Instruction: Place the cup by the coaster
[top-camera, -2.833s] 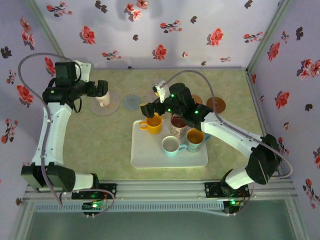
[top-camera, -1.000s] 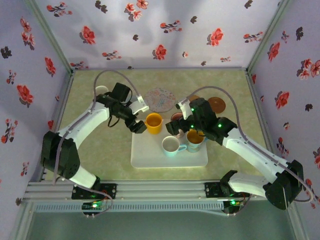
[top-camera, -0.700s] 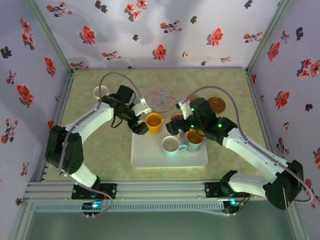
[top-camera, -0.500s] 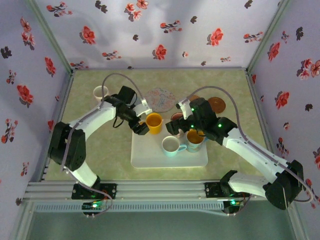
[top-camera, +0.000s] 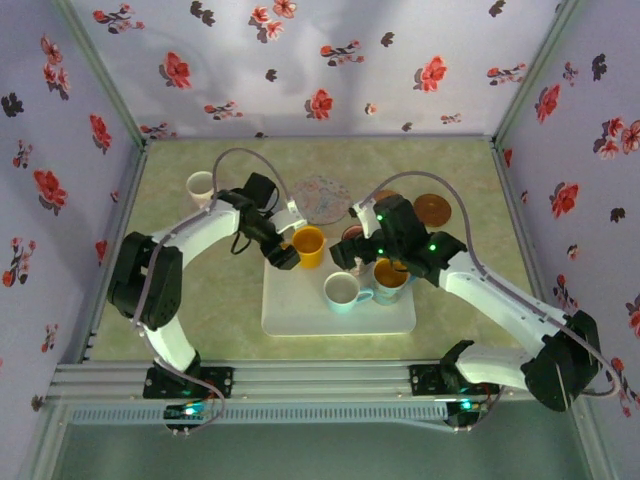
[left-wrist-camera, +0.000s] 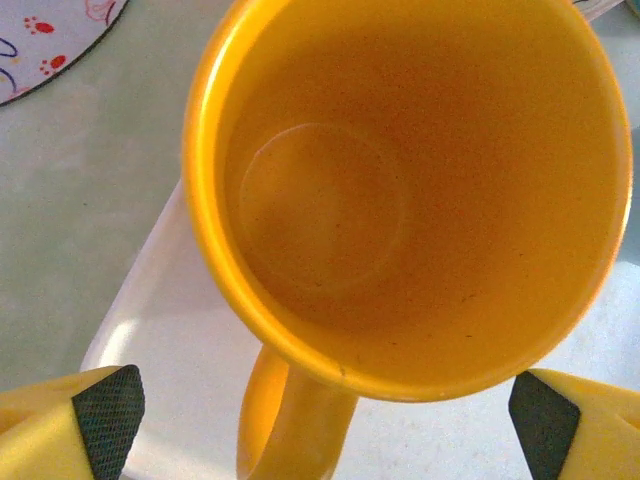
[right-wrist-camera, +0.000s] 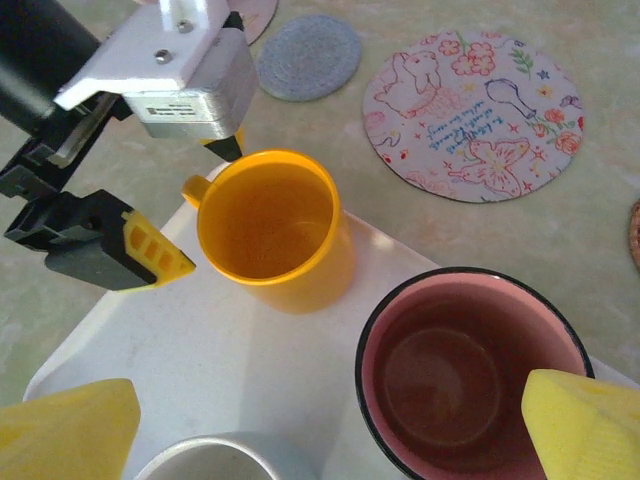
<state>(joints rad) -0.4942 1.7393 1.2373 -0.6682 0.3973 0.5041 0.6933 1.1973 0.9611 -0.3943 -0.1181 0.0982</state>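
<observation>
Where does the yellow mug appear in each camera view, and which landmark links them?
Top external: yellow mug at the far-left corner of the white tray, near picture centre.
Left wrist: mug centre-right, seen from above, handle towards the bottom edge.
Right wrist: mug left of centre, handle pointing left.
Shared landmark: the patterned round coaster just beyond the mug.

Pink mug (right-wrist-camera: 470, 370) near yellow cup (right-wrist-camera: 265, 215) — bare table (top-camera: 220, 300) open leftward

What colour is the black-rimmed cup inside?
Pink; the cup shows best in the right wrist view.
</observation>
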